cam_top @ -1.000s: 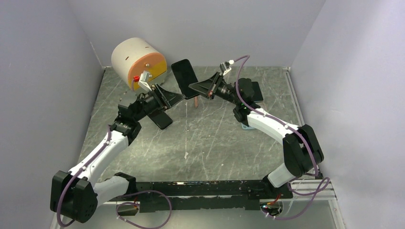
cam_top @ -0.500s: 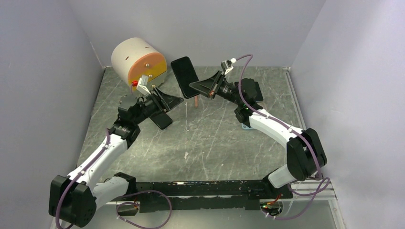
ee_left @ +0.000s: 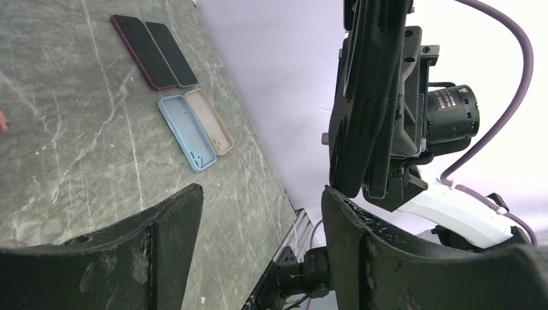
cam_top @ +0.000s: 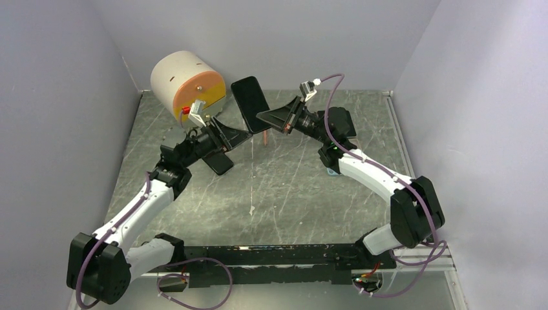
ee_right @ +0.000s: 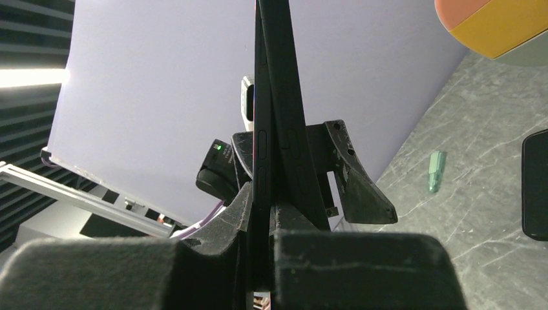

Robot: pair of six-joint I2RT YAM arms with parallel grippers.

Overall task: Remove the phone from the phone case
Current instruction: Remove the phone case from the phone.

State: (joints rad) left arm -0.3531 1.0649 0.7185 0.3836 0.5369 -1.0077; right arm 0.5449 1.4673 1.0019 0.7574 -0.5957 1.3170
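Observation:
A black phone in its dark phone case [cam_top: 250,103] stands upright above the table's back middle, and my right gripper [cam_top: 262,117] is shut on its lower part. In the right wrist view it is edge-on [ee_right: 274,116] between my right gripper's [ee_right: 268,194] pads; two dark layers part slightly toward the top. My left gripper [cam_top: 243,134] is open just left of and below the phone, with nothing between its fingers. From the left wrist, the phone [ee_left: 368,97] rises above the right fingertip [ee_left: 349,232] of the open left gripper [ee_left: 262,206].
A cream, orange and yellow cylinder [cam_top: 187,81] lies at the back left. A black phone [cam_top: 216,161] lies flat under the left arm. A copper-coloured pen lies near the phone. Two dark phones [ee_left: 155,48], a blue case [ee_left: 187,132] and a beige case [ee_left: 210,119] lie to the right.
My left gripper's jaws have spread wider and the left arm has edged slightly toward the phone. The right gripper keeps its hold on the phone, almost unmoved.

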